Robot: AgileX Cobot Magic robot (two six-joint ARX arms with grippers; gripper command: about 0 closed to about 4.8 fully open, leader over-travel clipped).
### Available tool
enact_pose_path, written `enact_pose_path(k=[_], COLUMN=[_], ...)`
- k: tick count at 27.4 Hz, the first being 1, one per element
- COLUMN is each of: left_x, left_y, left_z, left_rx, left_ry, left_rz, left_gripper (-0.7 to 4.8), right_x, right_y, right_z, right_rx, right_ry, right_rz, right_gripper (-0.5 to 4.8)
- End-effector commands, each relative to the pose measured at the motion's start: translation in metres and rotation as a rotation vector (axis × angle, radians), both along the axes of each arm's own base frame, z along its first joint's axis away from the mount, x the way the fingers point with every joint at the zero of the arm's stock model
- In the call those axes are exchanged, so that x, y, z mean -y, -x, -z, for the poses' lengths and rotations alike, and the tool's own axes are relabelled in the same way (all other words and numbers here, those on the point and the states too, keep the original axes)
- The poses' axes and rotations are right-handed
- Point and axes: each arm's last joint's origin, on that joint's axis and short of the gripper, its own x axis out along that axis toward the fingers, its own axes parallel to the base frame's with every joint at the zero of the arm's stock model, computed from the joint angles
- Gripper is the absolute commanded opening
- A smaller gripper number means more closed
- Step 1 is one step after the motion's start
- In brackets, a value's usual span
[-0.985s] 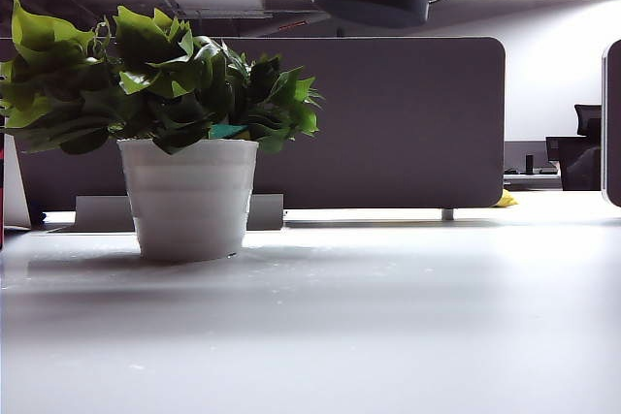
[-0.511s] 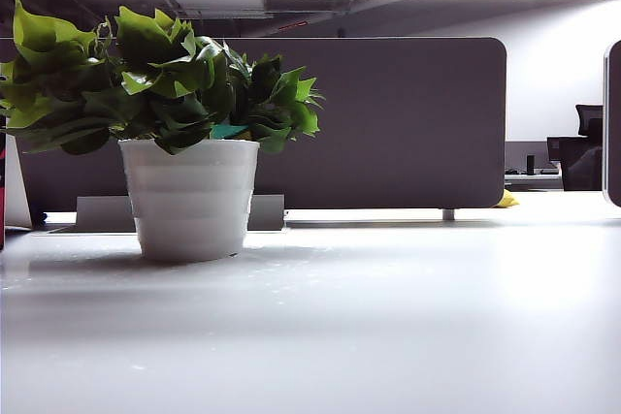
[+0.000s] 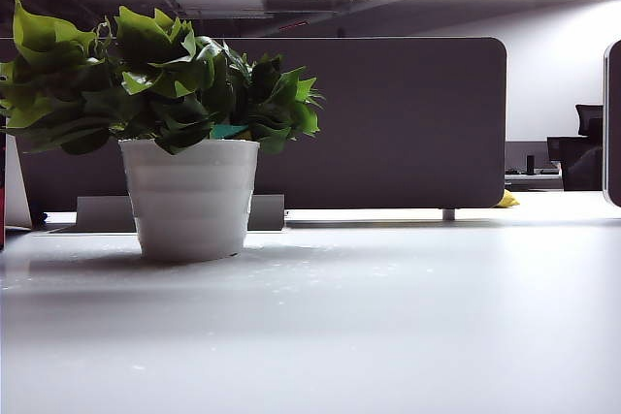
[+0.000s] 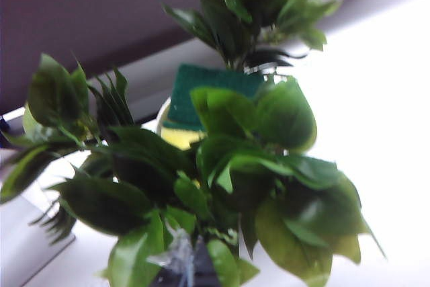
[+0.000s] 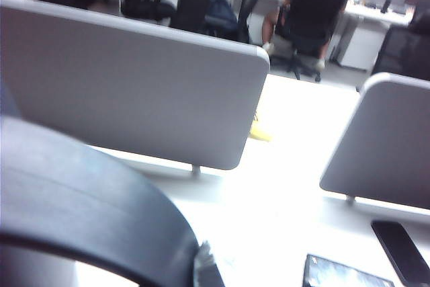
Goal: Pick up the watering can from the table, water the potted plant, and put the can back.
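The potted plant (image 3: pixel 165 84) stands on the table (image 3: pixel 388 317) at the left, bushy green leaves in a white ribbed pot (image 3: pixel 189 196). Neither gripper nor the watering can shows in the exterior view. In the left wrist view the leaves (image 4: pixel 222 166) fill the picture from above, and my left gripper (image 4: pixel 188 272) is a dark blurred tip just over them, its jaws unreadable. The watering can (image 5: pixel 80 199) fills the near side of the right wrist view as a dark curved body, held high above the table. My right gripper (image 5: pixel 203 270) is shut on it, one fingertip (image 5: pixel 209 268) showing against its wall.
A dark grey partition (image 3: pixel 388 123) closes off the table's far side, and a second panel (image 5: pixel 383 146) stands to its right. A black phone (image 5: pixel 403 250), another dark flat object (image 5: pixel 336 275) and a small yellow thing (image 5: pixel 259 132) lie on the table. A green-and-yellow sponge (image 4: pixel 201 92) sits among the leaves.
The can's dark underside hung at the top of the exterior view a second ago; it has risen out of that view. The plant has not moved.
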Motion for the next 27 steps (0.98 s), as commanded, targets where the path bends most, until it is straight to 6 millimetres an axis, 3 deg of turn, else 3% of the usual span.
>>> enact_pose_path(k=[1,8,15,19,22,27], left_x=[0.001,0.0,0.0,0.0,-0.001,-0.001], left_y=[0.0,0.001,0.001,0.002,0.002,0.002], left_z=[-0.005,-0.002,-0.001,0.0,0.001,0.002], left_rx=[0.04,0.016,-0.001,-0.01,-0.011,-0.016], left_ry=[0.016,0.006,-0.004,-0.013,-0.015,-0.042], left_rz=[0.008,0.008,0.007,0.005,0.002,0.011], left_gripper=[-0.05,-0.05,-0.05,-0.05,-0.05,-0.05], right_x=[0.005,0.002,-0.009,-0.014,-0.02,-0.015], right_y=[0.012,-0.007,-0.047,-0.069,-0.095,-0.13], right_z=[0.014,0.071,0.127,0.164,0.202,0.224], right_rx=[0.069,-0.017,0.148,0.132,0.082,0.14], right_ry=[-0.044,0.044,-0.008,-0.005,0.004,0.01], right_rz=[0.059,0.112,0.068,0.057,0.059,0.108], right_gripper=[-0.06,-0.06,-0.06,-0.06,-0.06,-0.06])
